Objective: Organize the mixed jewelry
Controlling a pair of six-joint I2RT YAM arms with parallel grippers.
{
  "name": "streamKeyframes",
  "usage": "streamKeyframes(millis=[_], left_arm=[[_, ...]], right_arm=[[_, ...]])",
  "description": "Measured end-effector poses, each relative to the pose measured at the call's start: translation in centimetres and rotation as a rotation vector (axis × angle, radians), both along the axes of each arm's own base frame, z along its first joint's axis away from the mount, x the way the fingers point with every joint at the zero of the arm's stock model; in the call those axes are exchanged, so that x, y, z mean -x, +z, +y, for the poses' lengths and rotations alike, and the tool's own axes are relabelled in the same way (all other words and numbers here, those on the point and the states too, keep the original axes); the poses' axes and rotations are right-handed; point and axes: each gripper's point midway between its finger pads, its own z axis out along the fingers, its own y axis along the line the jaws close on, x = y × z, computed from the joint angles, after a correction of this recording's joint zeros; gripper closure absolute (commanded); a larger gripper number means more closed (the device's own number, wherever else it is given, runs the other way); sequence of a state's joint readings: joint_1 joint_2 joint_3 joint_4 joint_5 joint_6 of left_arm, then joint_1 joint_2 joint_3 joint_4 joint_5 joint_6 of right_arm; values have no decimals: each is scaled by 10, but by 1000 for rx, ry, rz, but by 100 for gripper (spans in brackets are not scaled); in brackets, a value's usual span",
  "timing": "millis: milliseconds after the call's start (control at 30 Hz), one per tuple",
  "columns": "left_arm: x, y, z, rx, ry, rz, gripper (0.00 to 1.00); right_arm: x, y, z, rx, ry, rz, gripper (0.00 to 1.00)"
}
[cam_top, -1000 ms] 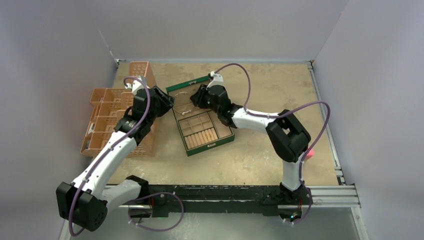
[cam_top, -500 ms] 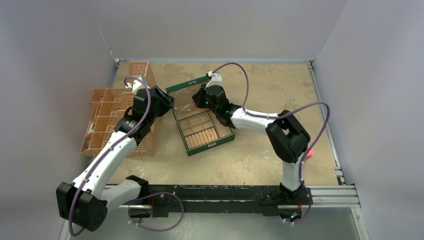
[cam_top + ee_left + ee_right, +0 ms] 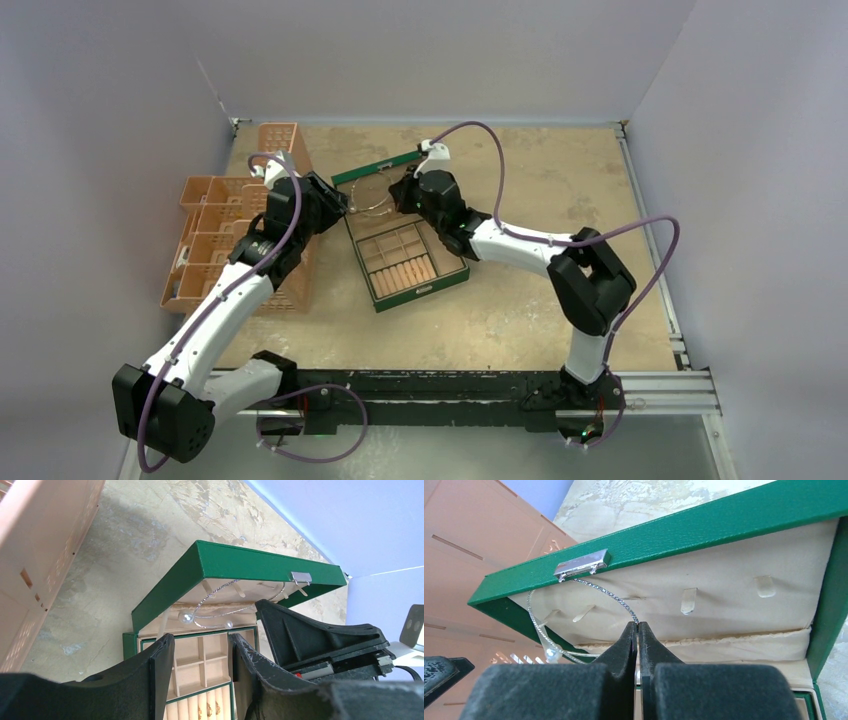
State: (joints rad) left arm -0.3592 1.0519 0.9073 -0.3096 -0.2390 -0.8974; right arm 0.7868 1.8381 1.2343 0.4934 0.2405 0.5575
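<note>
My right gripper (image 3: 637, 624) is shut on a thin silver wire hoop (image 3: 574, 611) with small pearl ends and holds it against the tan inside of the green box's open lid (image 3: 704, 587). The hoop also shows in the left wrist view (image 3: 227, 607) and faintly in the top view (image 3: 368, 195). My left gripper (image 3: 202, 652) is open and empty, just left of the box (image 3: 405, 262), its fingers framing the tan compartments. A few tiny gold rings (image 3: 208, 710) sit in the box's ring rolls. No chain shows.
Orange plastic baskets (image 3: 215, 235) stand at the left, close under my left arm. The box lid (image 3: 375, 168) stands up at the back of the box. The side walls close the table at left and right.
My right gripper has shifted slightly toward the lid with the hoop, and the right elbow has swung right. The pink object by the right arm is now hidden. The left arm has not moved.
</note>
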Motion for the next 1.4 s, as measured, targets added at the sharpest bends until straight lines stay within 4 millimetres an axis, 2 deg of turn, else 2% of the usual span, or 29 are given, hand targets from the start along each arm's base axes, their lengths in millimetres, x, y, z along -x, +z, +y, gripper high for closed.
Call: streamKeyframes(millis=[167, 433, 633, 833, 1067, 1200, 1400], left_arm=[[0, 0, 0, 0, 0, 0, 56], [0, 0, 0, 0, 0, 0, 56], [0, 0, 0, 0, -1, 0, 56], [0, 0, 0, 0, -2, 1, 56], [0, 0, 0, 0, -3, 1, 56], [0, 0, 0, 0, -3, 1, 55], [0, 0, 0, -1, -3, 1, 55]], right_arm=[[0, 4, -4, -2, -17, -9, 99], [-4, 0, -8, 24, -49, 10, 98], [-11, -3, -1, 31, -53, 25, 98], [-11, -15, 6, 47, -29, 64, 97], [-8, -19, 8, 57, -7, 79, 96], [-7, -21, 8, 63, -6, 86, 90], [-6, -25, 6, 74, -9, 100, 68]])
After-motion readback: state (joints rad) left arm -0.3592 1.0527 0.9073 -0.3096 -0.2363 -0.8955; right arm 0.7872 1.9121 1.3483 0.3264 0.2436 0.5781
